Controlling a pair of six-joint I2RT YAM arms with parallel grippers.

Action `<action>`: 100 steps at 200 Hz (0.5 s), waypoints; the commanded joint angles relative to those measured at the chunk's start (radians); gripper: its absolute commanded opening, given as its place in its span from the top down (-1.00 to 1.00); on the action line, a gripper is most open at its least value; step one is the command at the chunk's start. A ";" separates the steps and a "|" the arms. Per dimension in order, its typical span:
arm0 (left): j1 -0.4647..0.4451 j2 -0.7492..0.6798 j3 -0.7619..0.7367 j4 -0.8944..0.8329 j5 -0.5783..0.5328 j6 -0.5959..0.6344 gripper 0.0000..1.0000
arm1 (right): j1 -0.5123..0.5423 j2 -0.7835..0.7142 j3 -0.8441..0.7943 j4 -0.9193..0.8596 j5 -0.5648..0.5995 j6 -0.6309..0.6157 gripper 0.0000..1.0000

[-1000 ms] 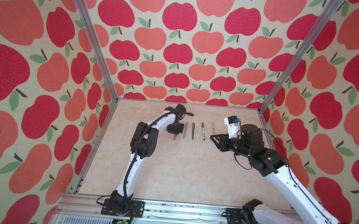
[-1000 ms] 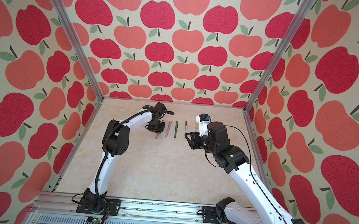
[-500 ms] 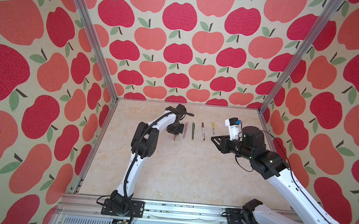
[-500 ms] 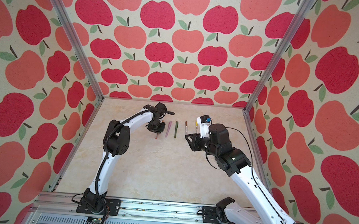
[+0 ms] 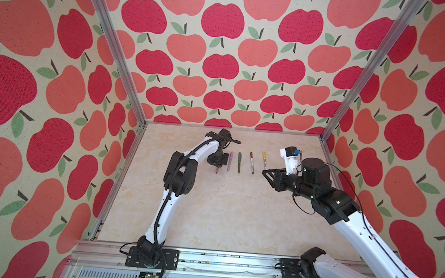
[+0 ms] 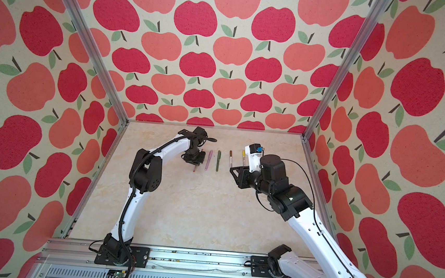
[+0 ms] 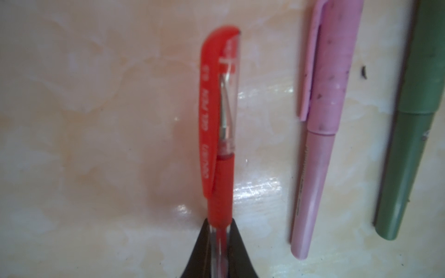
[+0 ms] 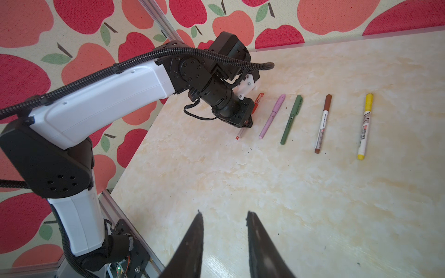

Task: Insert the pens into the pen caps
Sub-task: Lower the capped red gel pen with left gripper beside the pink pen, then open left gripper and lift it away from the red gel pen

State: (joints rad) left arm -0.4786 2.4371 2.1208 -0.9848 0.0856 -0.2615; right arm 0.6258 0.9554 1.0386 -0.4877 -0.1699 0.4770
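Red pen, wearing its red cap, is pinched in my left pincer. Just beside that pincer the pink pen and green pen lie on the worktop. The brown pen and yellow pen lie nearer my right pincer, which hangs spread, holding nothing.

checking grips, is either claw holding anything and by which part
Left claw grips the red pen mid-barrel, just behind its rubber grip; right claw is open, empty.

pen row layout
four pens lie side by side on the table just right of the left gripper, fifth pen in its grip, right gripper beyond them.
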 commanded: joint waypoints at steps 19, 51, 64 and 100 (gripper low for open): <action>-0.005 0.043 0.018 -0.031 -0.006 0.015 0.72 | -0.007 -0.021 -0.014 0.008 -0.010 0.012 0.34; -0.006 0.046 0.019 -0.029 -0.002 0.012 0.66 | -0.007 -0.027 -0.014 0.000 -0.006 0.009 0.34; -0.006 0.047 0.019 -0.031 0.000 0.012 0.64 | -0.008 -0.031 -0.014 -0.003 -0.001 0.008 0.34; -0.008 0.046 0.022 -0.031 0.002 0.010 0.63 | -0.007 -0.036 -0.013 -0.006 -0.001 0.006 0.34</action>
State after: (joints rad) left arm -0.4812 2.4416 2.1277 -0.9874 0.0864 -0.2600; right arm 0.6258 0.9386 1.0336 -0.4885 -0.1696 0.4767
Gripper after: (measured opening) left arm 0.181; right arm 0.330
